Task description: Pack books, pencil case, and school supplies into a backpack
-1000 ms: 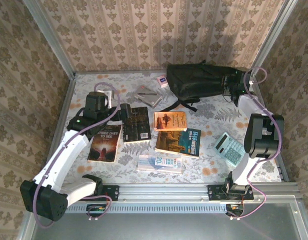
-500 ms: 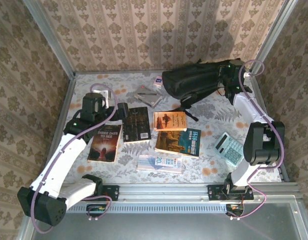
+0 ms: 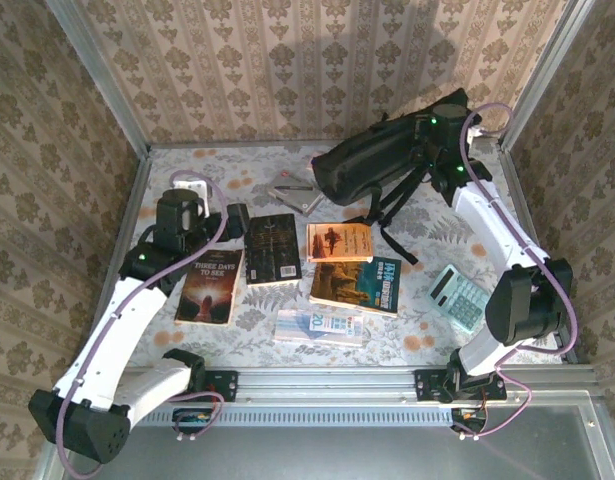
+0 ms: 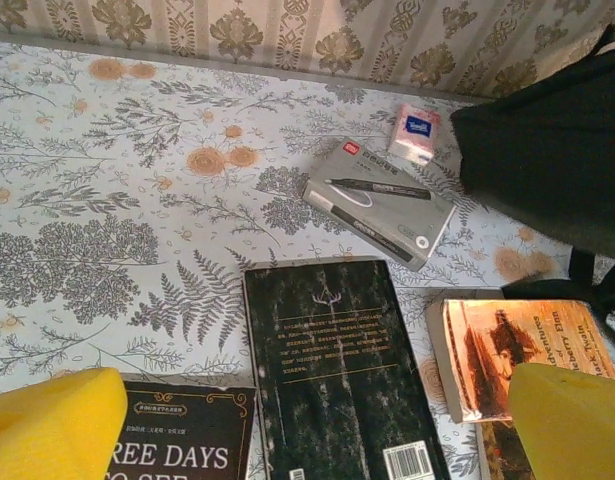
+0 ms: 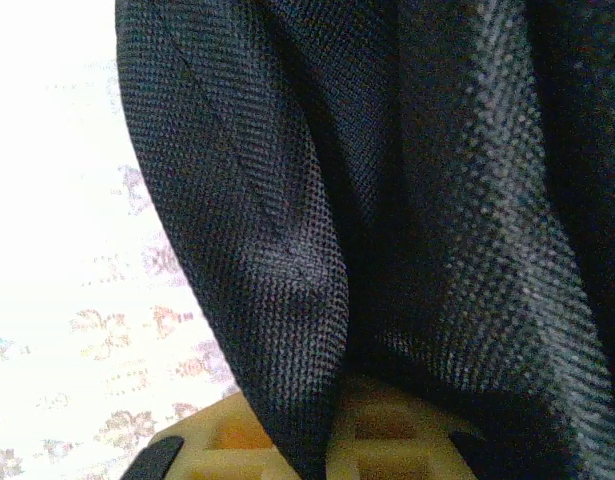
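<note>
The right gripper (image 3: 434, 135) is clamped shut on the black fabric of the backpack (image 3: 372, 165). In the wrist view the weave drapes over the yellow finger pads (image 5: 377, 430) at the bottom edge. From above, the pack sits in the upper right of the frame, tilted, with its higher end at the gripper. Its lower end is near the middle of the back of the table (image 3: 187, 160), and its straps trail down toward the centre. The left gripper (image 4: 312, 425) hangs with its jaws spread wide and holds nothing. Its yellow fingers (image 4: 57, 430) show in the two lower corners of the wrist view, above the black book (image 4: 337, 370). Left of that book lies the dark book (image 3: 210, 285) with the white title. To its right is the orange book (image 3: 339, 242), with the brown-and-teal book (image 3: 359, 283) just below it in the overhead frame. Beyond the black book, toward the top of the wrist view, a grey box (image 4: 379, 202) with a pen pictured on it lies at an angle. The pink-white packet (image 4: 414, 132) lies just past it, next to the backpack's edge. A teal calculator (image 3: 457, 296) lies at the right of the overhead view, and a flat pale packet (image 3: 317, 325) sits at lower centre.
</note>
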Robot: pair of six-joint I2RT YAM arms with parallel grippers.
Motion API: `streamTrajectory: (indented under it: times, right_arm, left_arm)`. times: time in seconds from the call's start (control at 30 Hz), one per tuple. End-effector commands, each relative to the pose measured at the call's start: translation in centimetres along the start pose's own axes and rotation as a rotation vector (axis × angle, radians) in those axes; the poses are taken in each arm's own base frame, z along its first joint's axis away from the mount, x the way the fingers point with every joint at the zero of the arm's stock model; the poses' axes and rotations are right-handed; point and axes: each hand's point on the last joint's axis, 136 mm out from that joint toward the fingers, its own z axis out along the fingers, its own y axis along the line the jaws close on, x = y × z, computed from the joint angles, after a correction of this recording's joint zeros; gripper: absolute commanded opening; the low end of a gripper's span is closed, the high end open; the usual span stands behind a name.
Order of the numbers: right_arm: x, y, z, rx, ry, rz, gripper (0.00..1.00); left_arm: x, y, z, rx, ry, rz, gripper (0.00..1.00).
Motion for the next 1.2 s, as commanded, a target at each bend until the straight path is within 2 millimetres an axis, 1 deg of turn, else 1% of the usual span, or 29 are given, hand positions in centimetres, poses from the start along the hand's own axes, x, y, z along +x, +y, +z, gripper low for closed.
streamTrajectory:
  times: [0.0,0.03,0.1,0.17,0.2,0.23,0.3,0.33,0.4,0.5,0.53,0.57,0.63,0.67,0.73,0.77,0.83,0.87,0.97,1.03,1.07,1.1,1.13,1.17]
  right_arm:
    - [1.1,7.0,-3.9,-0.167,-0.017,0.033,0.0]
    - [1.6,7.0,-4.2,-0.162,-0.018,0.022,0.0]
    - [2.8,6.4,-4.8,-0.135,-0.021,-0.014,0.0]
    - [4.2,4.7,-4.9,-0.111,-0.008,-0.045,0.0]
    - [5.0,3.2,-4.9,-0.095,0.004,-0.053,0.0]
    - [5.4,2.1,-4.9,-0.083,0.012,-0.06,0.0]
    - [6.8,-1.5,-5.1,-0.026,0.04,-0.096,0.0]
    - [7.7,-4.0,-5.4,0.012,0.063,-0.129,0.0]
    - [8.7,-7.5,-6.3,0.055,0.097,-0.18,0.0]
    - [9.3,-14.5,-8.7,0.163,0.152,-0.276,0.16]
    - [9.5,-16.5,-9.3,0.196,0.171,-0.308,0.22]
    - [9.7,-18.9,-10.0,0.236,0.198,-0.345,0.3]
    - [10.1,-22.3,-10.9,0.284,0.253,-0.401,0.41]
    - [10.5,-23.6,-11.2,0.294,0.294,-0.427,0.44]
    - [11.3,-25.6,-11.7,0.306,0.373,-0.486,0.5]
    - [11.4,-26.3,-12.0,0.321,0.402,-0.522,0.53]
    - [11.8,-27.1,-12.6,0.324,0.47,-0.606,0.58]
    - [12.0,-27.4,-13.1,0.328,0.513,-0.651,0.65]
    - [13.2,-26.9,-14.2,0.293,0.645,-0.774,0.77]
    - [13.5,-26.8,-15.0,0.308,0.71,-0.849,0.83]
    - [13.7,-26.8,-15.4,0.318,0.743,-0.888,0.85]
    - [13.6,-26.8,-15.8,0.326,0.761,-0.916,0.86]
    - [13.6,-26.7,-16.1,0.329,0.778,-0.939,0.92]
    - [13.7,-26.8,-16.3,0.328,0.796,-0.941,0.95]
  left_arm:
    - [0.4,0.5,-0.3,-0.026,0.001,0.003,1.0]
    - [0.4,0.5,-0.4,-0.029,-0.002,0.002,1.0]
    - [0.3,0.6,-0.6,-0.033,-0.005,0.0,1.0]
    - [0.1,0.6,-0.8,-0.034,-0.016,-0.002,1.0]
    - [0.1,0.6,-0.9,-0.035,-0.018,0.0,1.0]
    - [0.0,0.7,-1.0,-0.036,-0.023,0.001,1.0]
    - [0.0,0.7,-1.1,-0.038,-0.028,0.002,1.0]
    - [-0.1,0.7,-1.1,-0.037,-0.029,0.006,1.0]
    - [0.0,0.7,-1.0,-0.036,-0.027,0.007,1.0]
    - [0.4,0.4,-0.5,-0.027,-0.003,-0.001,1.0]
    - [0.7,0.2,-0.2,-0.017,0.012,-0.01,1.0]
    - [0.9,0.0,0.2,-0.006,0.031,-0.019,1.0]
    - [1.6,-0.5,1.1,0.014,0.077,-0.044,1.0]
    - [2.0,-0.7,1.5,0.026,0.099,-0.058,1.0]
    - [2.7,-1.2,2.3,0.047,0.142,-0.08,1.0]
    - [3.2,-1.4,2.6,0.052,0.166,-0.096,1.0]
    - [4.0,-1.7,3.2,0.064,0.21,-0.129,1.0]
    - [4.5,-1.9,3.5,0.066,0.231,-0.145,1.0]
    - [5.8,-2.4,4.3,0.07,0.286,-0.186,1.0]
    - [6.7,-2.9,4.8,0.063,0.321,-0.207,1.0]
    - [6.9,-3.1,5.1,0.056,0.333,-0.228,1.0]
    - [7.4,-4.1,5.1,0.068,0.353,-0.229,1.0]
    - [7.7,-4.7,5.3,0.071,0.367,-0.241,1.0]
    - [7.8,-5.5,5.6,0.084,0.377,-0.251,1.0]
